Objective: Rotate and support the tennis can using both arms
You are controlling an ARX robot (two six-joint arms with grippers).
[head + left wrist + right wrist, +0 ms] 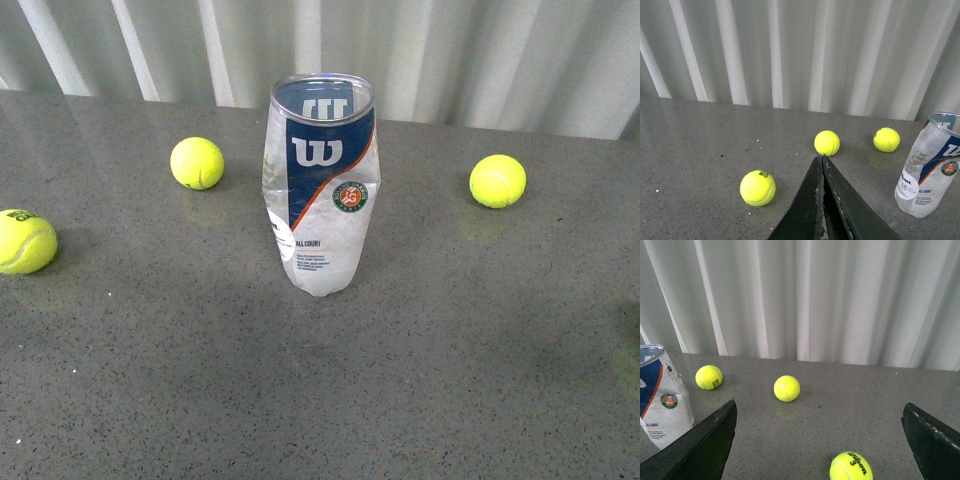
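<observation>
The tennis can stands upright in the middle of the grey table, open mouth up, its blue, white and orange W label facing me. Neither arm shows in the front view. In the left wrist view the can stands off to one side, well apart from my left gripper, whose black fingers are pressed together on nothing. The right wrist view shows the can at the frame's edge, beside one finger of my right gripper, which is wide open and empty.
Four yellow-green tennis balls lie on the table: one left of the can, one at the far left edge, one to the right, one farther right. A pale pleated curtain hangs behind the table's far edge.
</observation>
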